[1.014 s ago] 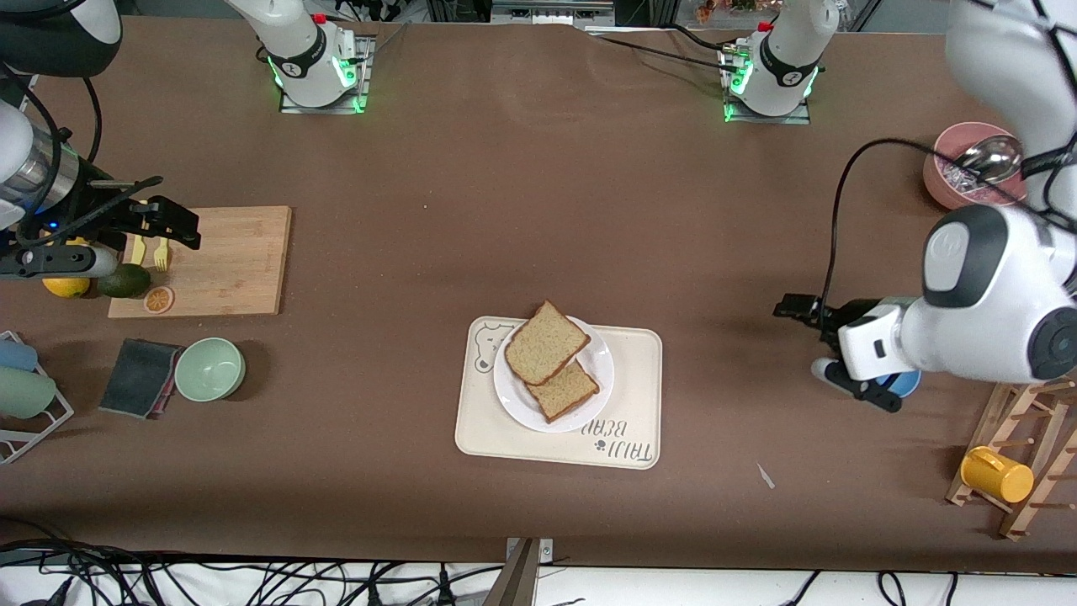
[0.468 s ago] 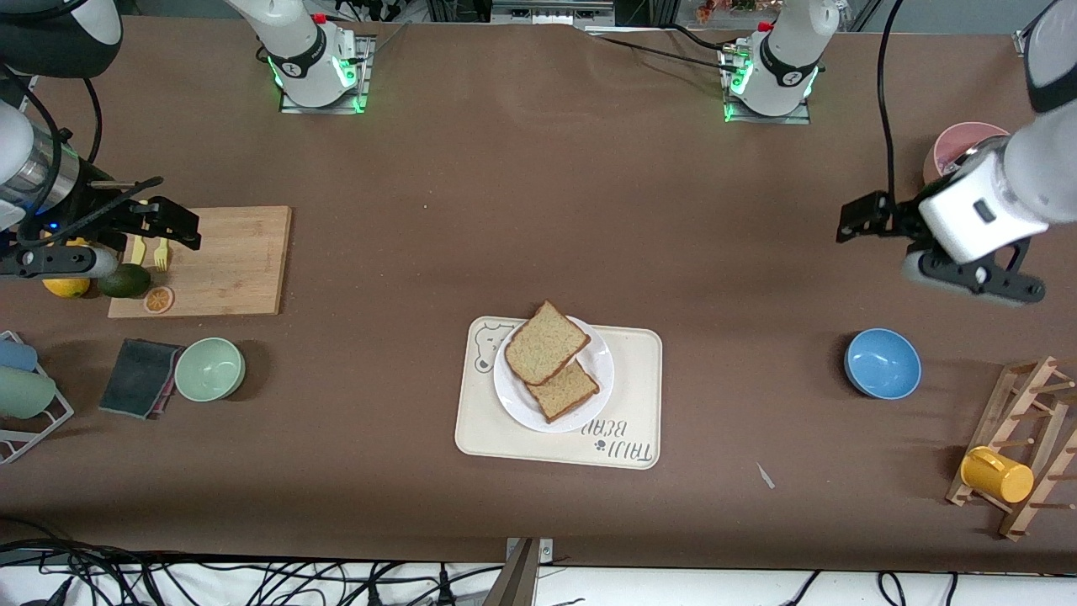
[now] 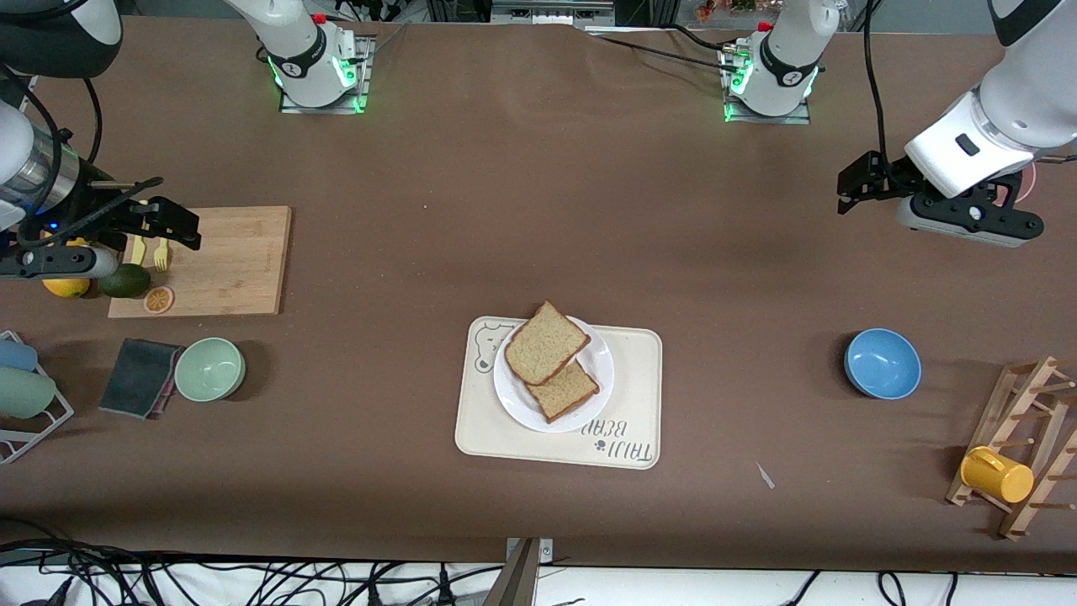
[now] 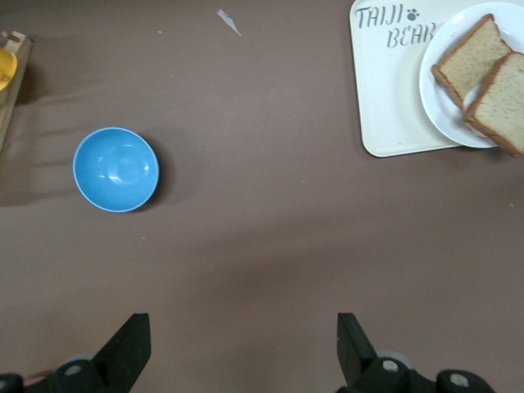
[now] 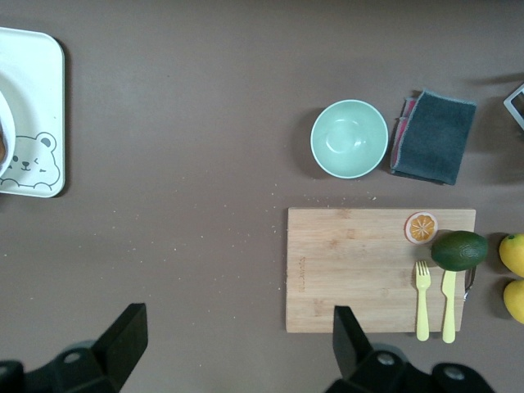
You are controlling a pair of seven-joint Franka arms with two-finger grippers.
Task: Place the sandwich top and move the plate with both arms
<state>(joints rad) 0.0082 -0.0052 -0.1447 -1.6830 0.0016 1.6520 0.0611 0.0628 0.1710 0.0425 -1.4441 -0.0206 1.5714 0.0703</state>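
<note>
At the right arm's end of the table the right gripper (image 3: 172, 223) hangs over the edge of the cutting board (image 3: 227, 261), its fingers spread wide and holding nothing; this arm waits. On the board lie an orange slice (image 3: 158, 299) and a yellow fork (image 3: 160, 251), with an avocado (image 3: 124, 280) at its edge. Nearer to the camera stand a green bowl (image 3: 209, 368) and a dark cloth (image 3: 139, 377) side by side. In the middle of the table lies the tray (image 3: 627, 421), and the plate (image 3: 599, 364) sits on it, toward the tray's bear corner. The top (image 3: 545, 343) is on the plate, leaning over the smaller, darker slice (image 3: 568, 393) and sticking out past the plate's rim. I judge the top to be light, soft and easy to crush, so a gentle pinch at the crust edge that overhangs the rim seems best. The plate looks stiff, smooth and breakable; each gripper should probably take its rim at one side. Toward the left arm's end, a blue bowl (image 3: 882, 363) stands well apart from the tray. The left gripper (image 3: 850, 187) is over bare table there, also fully spread and empty.
</note>
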